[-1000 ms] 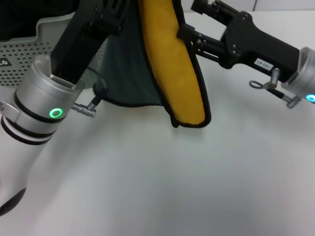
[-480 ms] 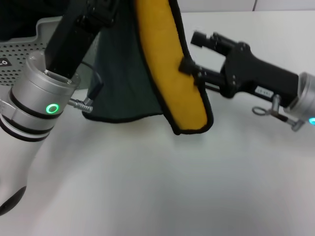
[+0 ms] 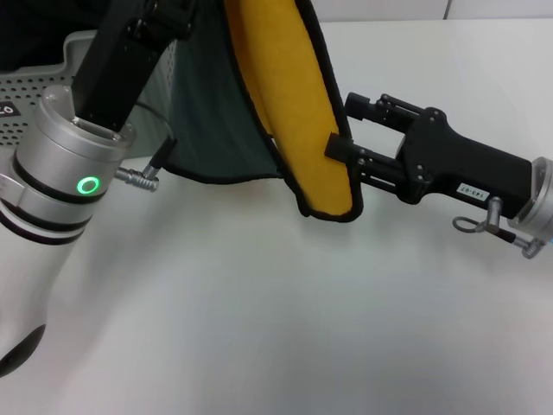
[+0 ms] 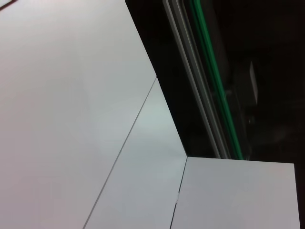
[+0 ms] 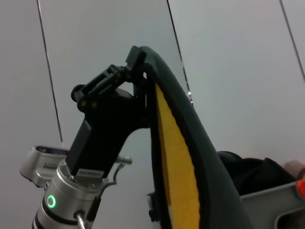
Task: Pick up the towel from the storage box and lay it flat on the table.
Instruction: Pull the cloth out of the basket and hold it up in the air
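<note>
The towel (image 3: 294, 104) hangs folded above the table (image 3: 259, 328), mustard-yellow face to the right and dark teal face (image 3: 212, 121) to the left. Its lower corner hangs just above the tabletop. In the right wrist view my left gripper (image 5: 138, 67) is shut on the towel's top edge (image 5: 164, 133); in the head view only its arm (image 3: 121, 69) shows. My right gripper (image 3: 343, 125) stands open at the towel's right edge, its nearer finger (image 3: 339, 147) touching the yellow face. The storage box (image 3: 34, 99) sits at the far left behind the left arm.
The white tabletop stretches bare in front of and to the right of the hanging towel. A corner of the grey box (image 5: 271, 205) shows low in the right wrist view. The left wrist view shows only walls and dark panels.
My right gripper has moved down along the towel's right edge, toward its lower corner. The towel and left arm have shifted slightly left.
</note>
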`<state>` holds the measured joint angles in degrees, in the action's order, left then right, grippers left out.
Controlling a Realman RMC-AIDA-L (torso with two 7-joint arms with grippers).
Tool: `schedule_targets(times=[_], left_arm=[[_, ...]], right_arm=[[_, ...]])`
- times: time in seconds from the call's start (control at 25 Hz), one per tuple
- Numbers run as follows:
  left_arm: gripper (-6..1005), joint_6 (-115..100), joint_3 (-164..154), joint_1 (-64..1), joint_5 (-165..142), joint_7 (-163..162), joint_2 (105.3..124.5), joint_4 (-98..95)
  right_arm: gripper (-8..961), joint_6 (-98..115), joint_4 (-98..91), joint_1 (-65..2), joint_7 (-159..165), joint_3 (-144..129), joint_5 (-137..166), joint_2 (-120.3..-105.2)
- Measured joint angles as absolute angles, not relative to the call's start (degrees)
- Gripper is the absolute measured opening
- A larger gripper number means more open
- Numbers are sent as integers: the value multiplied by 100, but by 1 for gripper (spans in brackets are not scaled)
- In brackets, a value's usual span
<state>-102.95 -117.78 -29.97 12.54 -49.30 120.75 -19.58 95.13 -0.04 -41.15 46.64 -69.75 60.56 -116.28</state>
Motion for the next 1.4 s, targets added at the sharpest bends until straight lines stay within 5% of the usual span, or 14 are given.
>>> schedule_targets(times=[1.4], left_arm=[[19,-10345,-11778,-2999,1506,-4895,12076,-2040]], right_arm=[[511,9102,70,-3950,4921,-7207,6424,-11628]])
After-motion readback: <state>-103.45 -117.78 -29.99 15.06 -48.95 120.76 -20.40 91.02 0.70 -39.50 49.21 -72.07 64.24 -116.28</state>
